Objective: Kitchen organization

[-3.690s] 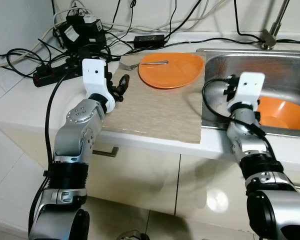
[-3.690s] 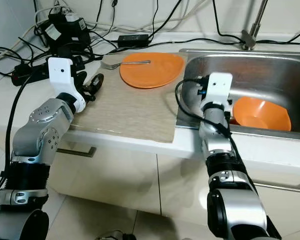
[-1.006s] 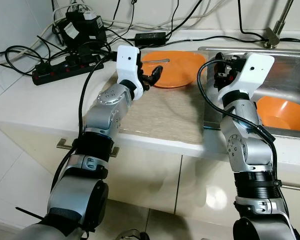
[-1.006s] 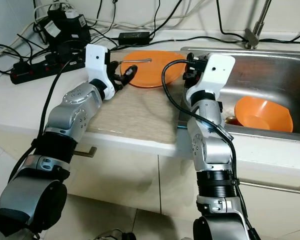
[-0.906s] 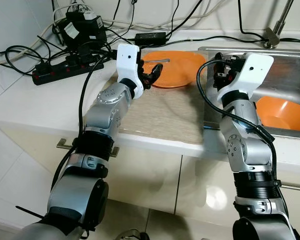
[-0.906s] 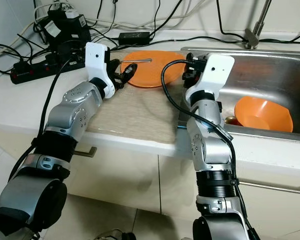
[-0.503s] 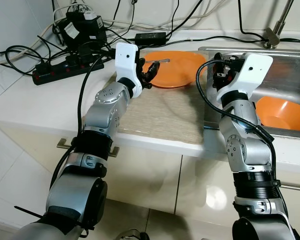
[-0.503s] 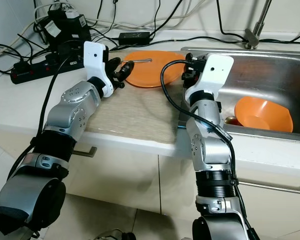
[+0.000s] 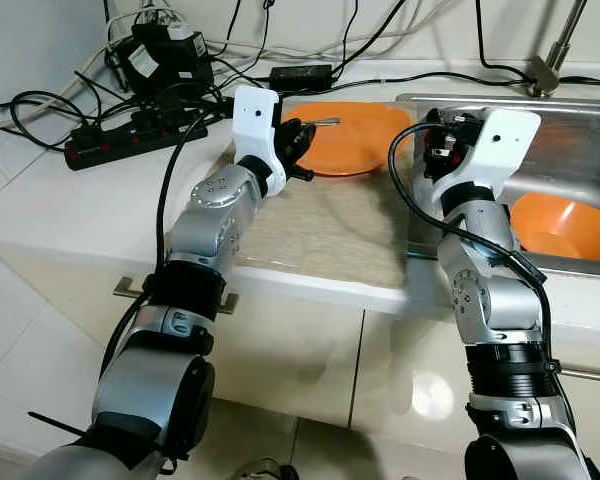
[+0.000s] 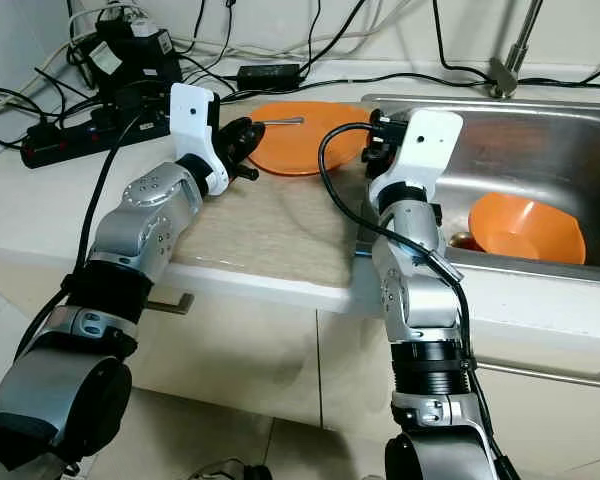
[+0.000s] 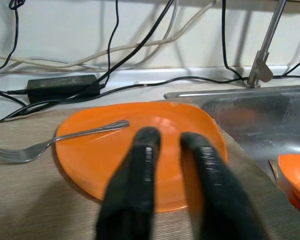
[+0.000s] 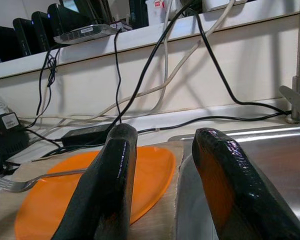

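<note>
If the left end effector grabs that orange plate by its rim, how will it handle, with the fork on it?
The orange plate looks thin, glossy and rigid, so probably light but slippery between the fingers. The fork lies loose across its rim, tines off the edge, so any tilt will likely slide it off.

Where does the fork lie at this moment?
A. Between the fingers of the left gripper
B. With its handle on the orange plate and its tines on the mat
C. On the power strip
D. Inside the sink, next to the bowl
B: the fork rests its handle on the orange plate while its tines reach onto the mat.
</note>
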Motion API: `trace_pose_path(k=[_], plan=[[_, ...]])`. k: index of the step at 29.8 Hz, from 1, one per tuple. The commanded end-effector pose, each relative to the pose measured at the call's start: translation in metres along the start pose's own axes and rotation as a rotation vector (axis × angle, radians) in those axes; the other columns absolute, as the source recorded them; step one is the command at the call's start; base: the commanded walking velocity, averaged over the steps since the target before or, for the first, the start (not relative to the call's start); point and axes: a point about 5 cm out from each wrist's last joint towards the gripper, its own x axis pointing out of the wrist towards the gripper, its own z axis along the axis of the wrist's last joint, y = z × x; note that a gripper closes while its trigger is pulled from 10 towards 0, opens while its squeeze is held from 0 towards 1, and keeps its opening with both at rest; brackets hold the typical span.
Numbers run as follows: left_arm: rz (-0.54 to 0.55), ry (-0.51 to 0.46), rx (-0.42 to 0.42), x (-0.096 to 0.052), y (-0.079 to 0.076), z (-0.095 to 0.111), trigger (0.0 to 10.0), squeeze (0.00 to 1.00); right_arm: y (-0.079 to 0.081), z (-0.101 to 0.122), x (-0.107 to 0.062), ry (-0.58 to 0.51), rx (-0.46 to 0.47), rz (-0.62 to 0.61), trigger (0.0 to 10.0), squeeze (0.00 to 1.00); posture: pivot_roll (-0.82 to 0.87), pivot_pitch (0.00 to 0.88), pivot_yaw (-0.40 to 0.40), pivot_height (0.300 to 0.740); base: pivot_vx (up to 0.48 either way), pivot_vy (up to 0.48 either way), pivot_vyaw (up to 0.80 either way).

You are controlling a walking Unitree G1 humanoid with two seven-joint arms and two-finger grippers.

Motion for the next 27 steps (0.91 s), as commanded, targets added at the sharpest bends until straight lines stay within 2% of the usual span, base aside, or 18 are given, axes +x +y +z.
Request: trace_pose_path(k=[1, 9, 15, 16, 17, 18, 19, 24, 27], plan=[[-0.001, 0.009, 0.022, 0.0, 0.002, 0.001, 0.0, 0.0, 0.004, -0.005, -0.001, 0.025, -0.008, 0.014, 10.0, 0.0, -0.07, 0.0, 0.102, 0.74, 0.0, 0.0, 0.0], [-0.047, 0.002, 0.032, 0.0, -0.004, 0.0, 0.0, 0.0, 0.004, -0.007, -0.002, 0.036, -0.016, 0.014, 10.0, 0.0, -0.07, 0.0, 0.103, 0.74, 0.0, 0.0, 0.0], [-0.031, 0.042, 0.036, 0.001, -0.004, -0.004, 0.0, 0.0, 0.004, -0.007, -0.002, 0.037, -0.021, 0.014, 10.0, 0.0, -0.08, 0.0, 0.105, 0.74, 0.0, 0.0, 0.0], [-0.03, 0.043, 0.029, -0.001, -0.003, -0.004, 3.8, 0.0, 0.004, -0.007, -0.003, 0.038, -0.023, 0.016, 10.0, 0.0, -0.08, 0.0, 0.107, 0.74, 0.0, 0.0, 0.0], [-0.03, 0.043, 0.029, -0.001, -0.003, -0.004, 3.8, 0.0, 0.004, -0.007, -0.003, 0.038, -0.023, 0.016, 10.0, 0.0, -0.08, 0.0, 0.107, 0.74, 0.0, 0.0, 0.0], [-0.015, 0.041, 0.022, -0.003, 0.001, -0.005, 8.0, 0.0, 0.003, -0.008, -0.004, 0.041, -0.028, 0.016, 10.0, 0.0, -0.08, 0.0, 0.109, 0.74, 0.0, 0.0, 0.0], [0.014, 0.038, 0.011, -0.008, 0.007, -0.007, 10.0, 0.0, 0.002, -0.01, -0.006, 0.044, -0.044, 0.019, 10.0, 0.0, -0.08, 0.0, 0.111, 0.74, 0.0, 0.0, 0.0], [0.174, 0.026, 0.028, -0.035, 0.043, -0.015, 10.0, 0.0, -0.006, -0.015, -0.016, 0.042, -0.132, 0.03, 10.0, 0.0, -0.07, 0.0, 0.112, 0.74, 0.0, 0.0, 0.0], [0.214, 0.017, 0.029, -0.042, 0.05, -0.015, 10.0, 0.0, -0.008, -0.016, -0.019, 0.043, -0.137, 0.027, 10.0, 0.0, -0.06, 0.0, 0.108, 0.74, 0.0, 0.0, 0.0]])
